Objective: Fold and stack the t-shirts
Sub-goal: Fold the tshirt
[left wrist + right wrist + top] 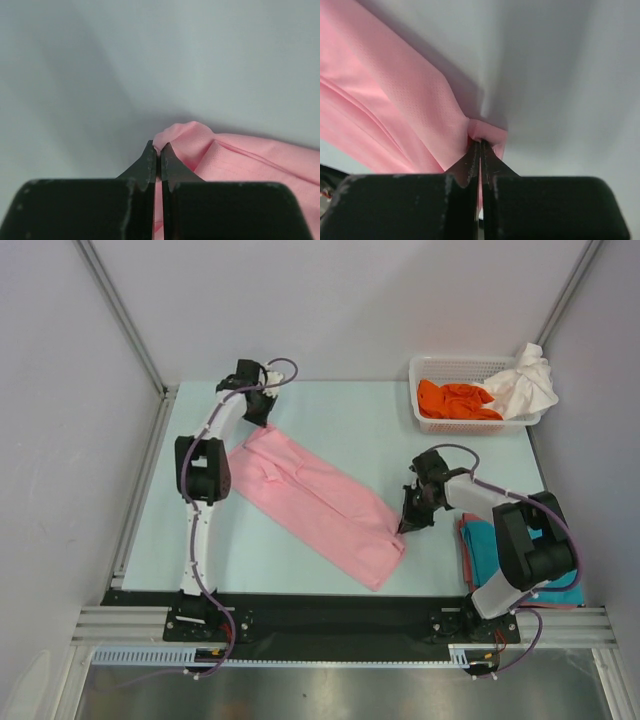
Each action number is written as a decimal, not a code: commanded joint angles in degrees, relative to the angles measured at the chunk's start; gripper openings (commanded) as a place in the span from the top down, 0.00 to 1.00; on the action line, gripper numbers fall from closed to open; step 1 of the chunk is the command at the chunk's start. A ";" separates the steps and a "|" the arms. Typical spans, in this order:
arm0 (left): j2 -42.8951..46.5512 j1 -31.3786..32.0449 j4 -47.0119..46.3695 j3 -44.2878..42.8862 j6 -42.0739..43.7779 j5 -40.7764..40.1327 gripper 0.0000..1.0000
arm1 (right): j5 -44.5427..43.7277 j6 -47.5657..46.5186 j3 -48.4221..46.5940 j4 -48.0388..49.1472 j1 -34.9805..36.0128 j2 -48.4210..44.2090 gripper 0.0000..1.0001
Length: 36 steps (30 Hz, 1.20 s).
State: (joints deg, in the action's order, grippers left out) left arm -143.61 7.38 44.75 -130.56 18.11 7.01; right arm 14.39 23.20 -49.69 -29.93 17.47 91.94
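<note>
The light pink t-shirt (320, 500) lies as a long folded strip running diagonally across the table. My left gripper (262, 417) is shut on its far left corner; in the left wrist view (158, 148) the tips pinch the pink cloth (235, 160). My right gripper (405, 527) is shut on its near right corner, with pink cloth (395, 100) pinched between the tips (480, 143). A folded teal t-shirt (487, 545) lies by the right arm's base. The orange t-shirt (455, 400) and the white t-shirt (525, 380) sit in the basket.
The white lattice basket (432, 423) stands at the far right of the table, the white shirt hanging over its right rim. Grey walls close in the left, back and right. The black rail (330, 615) runs along the near edge.
</note>
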 commanded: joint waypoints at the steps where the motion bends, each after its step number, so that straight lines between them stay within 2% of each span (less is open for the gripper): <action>1: -1.76 1.67 1.14 -4.70 -1.06 -3.57 1.00 | 2.66 5.61 3.89 -8.29 1.95 -4.21 1.00; 9: -2.99 6.59 -7.91 -3.38 2.63 -8.85 0.99 | 4.77 10.90 10.05 -8.91 5.90 -9.85 0.99; 10: -3.08 6.86 -8.36 -3.38 2.55 -8.59 0.99 | 4.25 10.64 10.05 -9.26 5.73 -10.11 0.97; 11: -3.08 7.04 -8.63 -3.38 2.20 -8.50 0.98 | 2.24 9.59 8.92 -11.09 5.64 -10.46 0.84; 12: -2.64 7.12 -8.54 -3.47 1.41 -8.41 0.82 | 1.00 8.89 7.87 -12.33 4.60 -10.73 0.78; 14: -1.68 7.13 -7.67 -3.21 0.53 -8.24 0.59 | -2.15 5.65 3.49 -15.84 2.93 -11.60 0.65; 15: -0.11 7.13 -7.40 -3.03 0.44 -8.24 0.44 | -3.13 4.41 1.98 -16.81 1.00 -11.87 0.62; 18: 3.59 6.95 -7.75 -1.45 1.14 -8.85 0.29 | -4.99 -0.25 -5.57 -18.67 -1.47 -11.44 0.58; 19: 6.39 6.86 -7.84 -1.28 1.31 -9.29 0.27 | -4.99 -1.31 -7.51 -18.58 -1.91 -11.00 0.58; 22: 11.92 6.16 -7.05 -1.27 0.70 -10.34 0.14 | -4.20 -4.82 -15.94 -16.04 -0.78 -7.23 0.58; 25: 16.16 3.71 -3.98 0.21 -2.80 -8.24 0.12 | -1.39 -6.76 -24.79 -9.90 0.45 -0.31 0.57; 27: 21.60 0.73 -2.92 6.52 -5.62 -5.10 0.13 | 1.60 -7.03 -30.52 -6.11 1.68 4.88 0.57; 28: 24.05 -0.33 -3.26 9.94 -6.59 -4.11 0.14 | 1.95 -7.12 -38.12 -5.41 2.21 9.96 0.56; 29: 27.91 -1.56 -4.66 17.20 -8.33 -3.23 0.16 | 2.13 -7.03 -41.77 -4.01 3.34 13.14 0.56; 32: 34.68 -5.79 -7.04 30.22 -9.14 -2.08 0.20 | 3.62 -6.24 -57.67 -1.36 5.37 24.48 0.53; 36: 37.87 -10.88 -8.63 40.90 -10.46 -0.24 0.21 | 7.14 -1.24 -76.31 0.40 6.95 40.12 0.49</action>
State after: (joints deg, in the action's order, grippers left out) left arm -105.25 -1.89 36.10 -96.60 10.74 3.49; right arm 18.00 18.98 -116.42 -33.15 23.00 124.77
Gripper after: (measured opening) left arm 0.792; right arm 0.498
